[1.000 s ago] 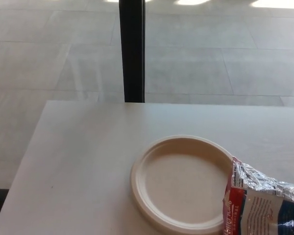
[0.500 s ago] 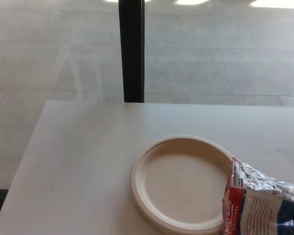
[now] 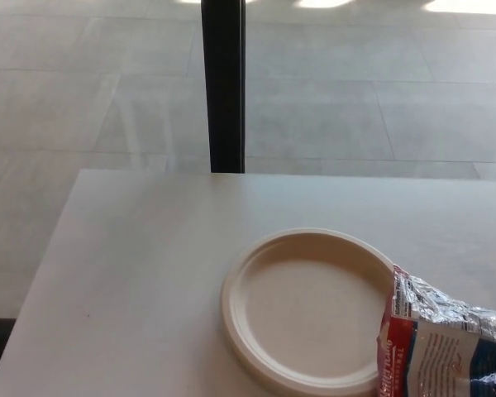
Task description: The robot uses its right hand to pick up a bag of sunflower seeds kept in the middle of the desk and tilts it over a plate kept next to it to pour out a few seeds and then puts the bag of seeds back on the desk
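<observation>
While the head view has shifted very slightly over the last second, we see the bag of sunflower seeds (image 3: 446, 343) unchanged, its foil mouth overlapping the right rim of the plate (image 3: 231, 318) on the desk (image 3: 140, 265). No seeds appear poured, as far as glare allows. Neither hand shows, so we cannot tell their grip.
</observation>
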Motion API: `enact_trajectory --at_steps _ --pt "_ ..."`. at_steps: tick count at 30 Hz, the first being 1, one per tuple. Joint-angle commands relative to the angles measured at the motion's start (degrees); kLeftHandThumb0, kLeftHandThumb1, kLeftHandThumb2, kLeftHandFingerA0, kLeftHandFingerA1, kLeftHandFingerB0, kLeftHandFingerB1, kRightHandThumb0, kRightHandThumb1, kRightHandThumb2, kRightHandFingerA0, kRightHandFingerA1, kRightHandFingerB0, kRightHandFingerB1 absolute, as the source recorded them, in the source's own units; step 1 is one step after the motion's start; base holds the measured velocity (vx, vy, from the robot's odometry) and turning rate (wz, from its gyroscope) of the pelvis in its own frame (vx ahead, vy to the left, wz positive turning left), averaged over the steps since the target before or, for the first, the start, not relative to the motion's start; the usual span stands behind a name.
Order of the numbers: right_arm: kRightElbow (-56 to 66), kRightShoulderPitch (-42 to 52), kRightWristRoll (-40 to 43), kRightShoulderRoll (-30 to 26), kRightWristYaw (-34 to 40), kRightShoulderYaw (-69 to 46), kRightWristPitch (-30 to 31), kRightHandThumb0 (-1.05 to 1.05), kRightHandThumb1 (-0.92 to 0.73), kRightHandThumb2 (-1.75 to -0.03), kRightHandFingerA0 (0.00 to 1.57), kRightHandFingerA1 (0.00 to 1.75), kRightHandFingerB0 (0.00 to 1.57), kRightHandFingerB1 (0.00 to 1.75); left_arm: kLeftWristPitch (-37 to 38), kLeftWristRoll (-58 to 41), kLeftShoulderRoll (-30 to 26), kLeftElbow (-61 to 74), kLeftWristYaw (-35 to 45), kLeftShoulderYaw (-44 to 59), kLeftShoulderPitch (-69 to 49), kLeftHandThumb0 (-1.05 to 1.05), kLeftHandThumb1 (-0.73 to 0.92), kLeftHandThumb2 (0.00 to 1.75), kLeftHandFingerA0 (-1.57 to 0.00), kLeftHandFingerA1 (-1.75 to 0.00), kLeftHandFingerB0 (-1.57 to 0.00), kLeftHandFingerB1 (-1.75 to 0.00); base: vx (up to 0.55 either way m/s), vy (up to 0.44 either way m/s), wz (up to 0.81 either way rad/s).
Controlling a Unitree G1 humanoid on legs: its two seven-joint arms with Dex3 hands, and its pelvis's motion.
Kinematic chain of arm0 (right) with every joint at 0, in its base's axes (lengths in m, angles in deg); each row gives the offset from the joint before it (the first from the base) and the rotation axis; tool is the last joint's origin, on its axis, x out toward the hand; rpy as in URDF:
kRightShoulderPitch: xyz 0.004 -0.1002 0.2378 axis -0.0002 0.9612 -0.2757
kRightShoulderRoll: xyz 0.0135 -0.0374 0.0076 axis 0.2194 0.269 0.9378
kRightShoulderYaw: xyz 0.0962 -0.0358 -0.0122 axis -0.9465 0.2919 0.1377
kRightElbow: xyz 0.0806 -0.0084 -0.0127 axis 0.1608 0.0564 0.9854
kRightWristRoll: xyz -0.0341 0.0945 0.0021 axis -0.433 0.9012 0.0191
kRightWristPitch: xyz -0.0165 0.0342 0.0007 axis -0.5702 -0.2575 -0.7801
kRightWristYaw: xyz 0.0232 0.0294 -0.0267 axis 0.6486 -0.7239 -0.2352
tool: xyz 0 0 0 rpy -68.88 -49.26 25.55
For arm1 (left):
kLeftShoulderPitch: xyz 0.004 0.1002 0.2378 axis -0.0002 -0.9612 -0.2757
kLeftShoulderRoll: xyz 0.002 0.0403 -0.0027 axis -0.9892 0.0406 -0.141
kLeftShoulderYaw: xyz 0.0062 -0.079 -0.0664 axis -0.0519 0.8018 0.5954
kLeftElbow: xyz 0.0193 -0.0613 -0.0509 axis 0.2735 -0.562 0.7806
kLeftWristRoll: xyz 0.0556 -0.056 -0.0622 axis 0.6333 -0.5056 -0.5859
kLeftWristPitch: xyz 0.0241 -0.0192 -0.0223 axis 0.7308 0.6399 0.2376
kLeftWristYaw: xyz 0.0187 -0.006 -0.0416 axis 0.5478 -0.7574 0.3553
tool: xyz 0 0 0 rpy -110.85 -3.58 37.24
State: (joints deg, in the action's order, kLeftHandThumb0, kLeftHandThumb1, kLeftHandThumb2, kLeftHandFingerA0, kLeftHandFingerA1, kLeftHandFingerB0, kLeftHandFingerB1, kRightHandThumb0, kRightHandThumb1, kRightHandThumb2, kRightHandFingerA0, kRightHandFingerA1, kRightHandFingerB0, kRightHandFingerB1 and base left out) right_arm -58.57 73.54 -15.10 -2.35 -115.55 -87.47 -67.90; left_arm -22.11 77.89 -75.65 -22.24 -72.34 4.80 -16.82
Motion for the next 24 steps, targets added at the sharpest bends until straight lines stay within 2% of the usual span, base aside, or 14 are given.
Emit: enact_trajectory --at_steps 1,2,3,4,5,8,9,13,19,20,21,22,24 --pt "-3.49 -2.50 -4.89 -1.44 0.30 2.16 -0.37 -0.93 -0.31 -0.76 0.00 0.55 0.00 0.58 1.13 -0.03 -0.50 -0.25 -0.32 -0.49 -0.06 -1.05 0.55 0.60 -0.46 -1.28 -0.32 -1.13 0.00 0.000 0.00" --pt "-4.43 -3.08 -5.82 -1.57 0.61 2.81 -0.75 -0.95 -0.32 -0.76 0.00 0.53 0.00 0.57 1.29 -0.18 -0.41 -0.17 -0.49 -0.41 -0.07 -1.05 0.30 0.99 -0.59 -1.24 -0.41 -1.03 0.00 0.000 0.00" --pt "-5.10 -3.50 -6.31 -1.50 0.86 3.14 -0.91 -0.99 -0.32 -0.76 0.00 0.49 0.00 0.56 1.31 -0.16 -0.45 -0.16 -0.28 -0.53 -0.11 -1.05 0.53 0.60 -0.45 -1.27 -0.35 -1.13 0.00 0.000 0.00" --pt "-5.95 -3.94 -6.70 -1.44 1.18 3.30 -1.19 -0.98 -0.30 -0.75 0.00 0.50 0.00 0.57 1.35 -0.35 -0.42 -0.07 -0.08 -0.45 0.04 -1.04 0.31 0.98 -0.47 -1.18 -0.37 -1.02 0.00 0.000 0.00" --pt "-6.38 -4.28 -6.97 -1.34 1.41 3.50 -0.96 -0.97 -0.30 -0.75 0.00 0.48 0.00 0.57 1.27 -0.10 -0.49 -0.20 -0.38 -0.69 0.13 -1.04 0.31 0.98 -0.53 -1.20 -0.37 -1.01 0.00 0.000 0.00" --pt "-8.07 -5.01 -7.86 -1.28 1.64 3.83 -2.07 -0.98 -0.30 -0.76 0.00 0.49 0.01 0.58 1.15 -0.36 -0.41 -0.11 -0.43 -0.59 0.37 -1.03 0.31 0.98 -0.51 -1.18 -0.38 -1.01 0.00 0.000 0.00" --pt "-9.10 -5.70 -8.79 -1.24 1.73 4.53 -2.55 -0.97 -0.30 -0.76 0.00 0.51 0.01 0.60 1.51 -0.11 -0.41 -0.11 -0.69 -0.79 0.38 -1.05 0.31 0.97 -0.58 -1.26 -0.42 -1.04 0.00 0.000 0.00" --pt "-8.98 -6.54 -10.28 -0.93 0.72 6.47 -3.98 -1.00 -0.31 -0.74 0.00 0.59 0.00 0.69 1.49 -0.51 -0.34 -0.18 -0.52 -0.49 0.69 -1.05 0.29 0.99 -0.58 -1.23 -0.48 -1.07 0.00 0.000 0.00" --pt "-8.64 -6.25 -12.13 -1.44 -0.84 8.79 -6.63 -1.05 -0.32 -0.75 0.00 0.60 0.01 0.70 1.49 -0.42 -0.27 -0.12 -0.59 -0.70 0.90 -1.05 0.32 1.00 -0.56 -1.17 -0.49 -1.05 0.00 0.000 0.00" --pt "-8.17 -5.90 -12.86 -1.43 -1.04 9.62 -7.54 -1.04 -0.43 -0.56 0.00 0.69 0.00 0.74 1.66 -0.24 -0.29 -0.06 -0.63 -0.89 0.81 -1.05 0.31 1.00 -0.56 -1.16 -0.49 -1.04 0.00 0.000 0.00" --pt "-7.78 -5.65 -13.14 -1.56 -1.31 10.07 -7.81 -1.04 -0.30 -0.73 0.00 0.60 0.01 0.71 1.49 0.09 -0.40 -0.11 -0.74 -1.23 0.83 -1.04 0.60 0.59 -0.48 -1.23 -0.40 -1.11 0.00 0.000 0.00" --pt "-7.62 -5.46 -13.73 -1.69 -1.10 10.49 -8.37 -0.40 0.12 -0.73 0.16 0.67 0.04 0.57 1.50 0.12 -0.43 -0.10 -0.70 -1.32 0.81 -1.05 0.60 0.59 -0.50 -1.25 -0.40 -1.09 0.00 0.000 0.00" --pt "-7.41 -5.13 -15.00 -1.88 -0.64 11.50 -9.46 -0.39 0.12 -0.72 0.15 0.66 0.03 0.57 1.67 0.17 -0.48 -0.23 -0.79 -1.50 0.77 -1.05 0.60 0.60 -0.56 -1.28 -0.40 -1.10 0.00 0.000 0.00"
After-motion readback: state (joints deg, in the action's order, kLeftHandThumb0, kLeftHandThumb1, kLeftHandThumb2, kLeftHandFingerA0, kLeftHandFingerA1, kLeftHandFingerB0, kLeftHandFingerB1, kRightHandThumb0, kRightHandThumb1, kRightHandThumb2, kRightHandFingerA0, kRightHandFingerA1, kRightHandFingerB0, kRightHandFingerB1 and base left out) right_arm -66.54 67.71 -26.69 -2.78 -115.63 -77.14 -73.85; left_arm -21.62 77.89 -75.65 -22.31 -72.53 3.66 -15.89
